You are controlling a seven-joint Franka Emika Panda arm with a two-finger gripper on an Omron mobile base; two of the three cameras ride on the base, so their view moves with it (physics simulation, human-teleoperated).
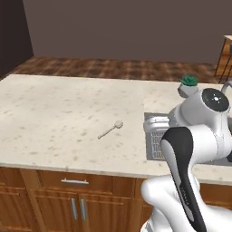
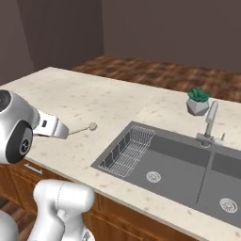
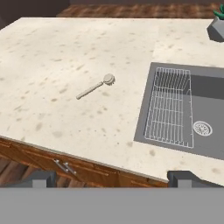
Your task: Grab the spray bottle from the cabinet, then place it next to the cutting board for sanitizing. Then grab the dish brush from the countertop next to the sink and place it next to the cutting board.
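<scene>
The end effector hung wide open and empty above the worktop's near edge. The dish brush lay flat ahead of it, beside the sink. Best to drop straight down and pinch the thin handle across its middle.

No text, label, brand, number or sign can be read on anything here.

A small potted plant in a grey pot, wooden floor behind
</scene>
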